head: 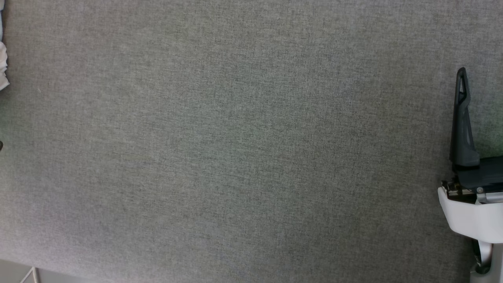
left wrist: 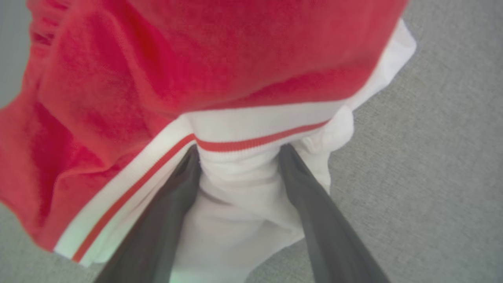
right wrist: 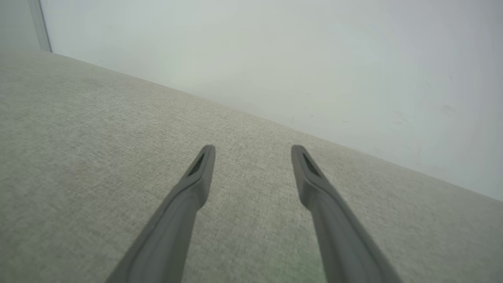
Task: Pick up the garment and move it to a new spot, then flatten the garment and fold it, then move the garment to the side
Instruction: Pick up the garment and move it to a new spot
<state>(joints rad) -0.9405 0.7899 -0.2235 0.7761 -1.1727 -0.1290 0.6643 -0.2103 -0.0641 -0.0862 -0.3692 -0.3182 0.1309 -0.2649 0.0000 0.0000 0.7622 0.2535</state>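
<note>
Left wrist view shows the garment (left wrist: 118, 78) very close. Its red body fills the picture from 9 o'clock round to 1 o'clock. A white sleeve (left wrist: 239, 196) with a thin red stripe (left wrist: 255, 142) hangs down toward 6 o'clock. The left jaws stand wide open. The white sleeve sits bunched between the two dark fingers (left wrist: 165, 224), which are around the cloth but not pinching it. The grey surface (left wrist: 440, 165) shows at 3 o'clock. In the head view a small white bit of cloth (head: 3, 67) peeks in at 9 o'clock, and I think it is part of the same shirt. The right jaws are at 4 o'clock in that view, well apart from the shirt. In the right wrist view they are wide open and hold nothing, with a pale wall (right wrist: 275, 59) at 12 o'clock. The shirt looks soft, light and floppy. It will not break, but it will sag and may slide out of a weak grip. A good place to hold it is the thicker striped seam where the sleeve meets the body, with a fat fold between the jaws.
</note>
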